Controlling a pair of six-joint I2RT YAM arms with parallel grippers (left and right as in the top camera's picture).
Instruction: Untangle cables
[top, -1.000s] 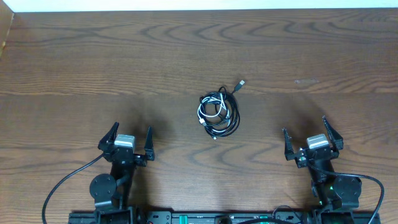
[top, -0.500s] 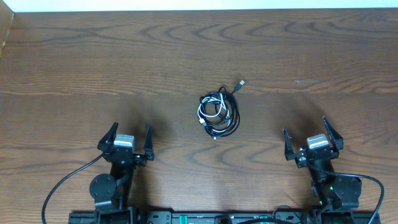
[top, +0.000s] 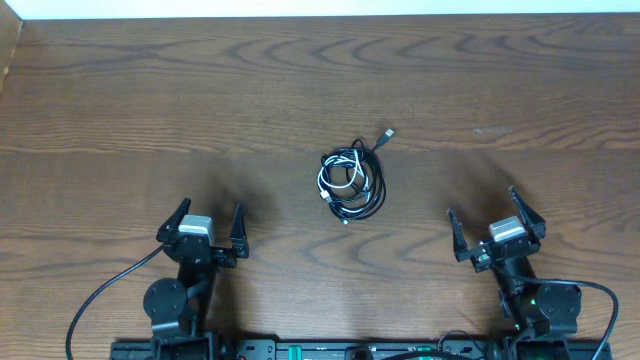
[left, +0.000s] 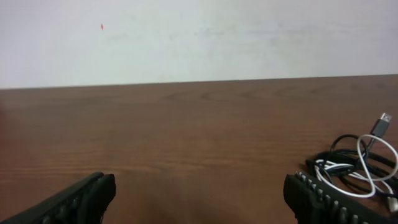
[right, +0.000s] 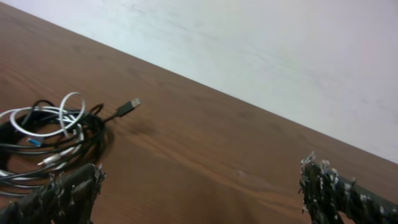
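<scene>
Overhead view: I see the tangled bundle of thin black and white cables lying on the dark brown wood-grain table. It is near the centre, between the two arms and well apart from both. The white cord loops through the left part of the black coil. One black lead leaves the coil toward the upper right and ends in a small metal-tipped plug sticking up off the wood.

The black two-finger left gripper sits at the lower left, jaws spread wide with nothing between them. The black two-finger right gripper sits at the lower right, jaws likewise wide apart and empty, angled slightly toward the bundle.

Left wrist view: the left gripper shows only bare table between its ribbed fingers. The cables lie ahead on the right, just beyond the right-hand finger, with the plug farthest out.

Right wrist view: the right gripper frames bare wood. The cables lie ahead on the left, partly behind the left-hand finger. The plug points right, below the plain white wall.
</scene>
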